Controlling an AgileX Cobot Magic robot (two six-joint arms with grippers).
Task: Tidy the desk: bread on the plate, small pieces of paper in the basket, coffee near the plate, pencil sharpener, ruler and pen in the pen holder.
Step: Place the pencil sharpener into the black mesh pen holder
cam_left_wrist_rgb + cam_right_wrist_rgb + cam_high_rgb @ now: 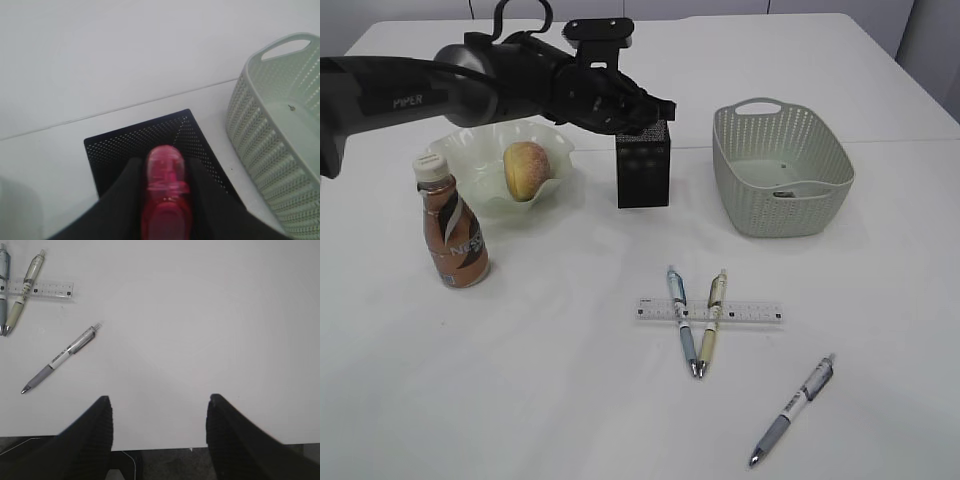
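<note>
- We've got the left gripper (165, 200) clamped on a pink sharpener (166, 180), right above the pen holder (150, 145).
- Our right gripper (159, 427): fingers wide, nothing held, over bare desk (200, 315).

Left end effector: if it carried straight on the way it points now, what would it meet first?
Most likely the open top of the pen holder: the left end effector, gripping a pink object, points down into it, though depth is unclear.
</note>
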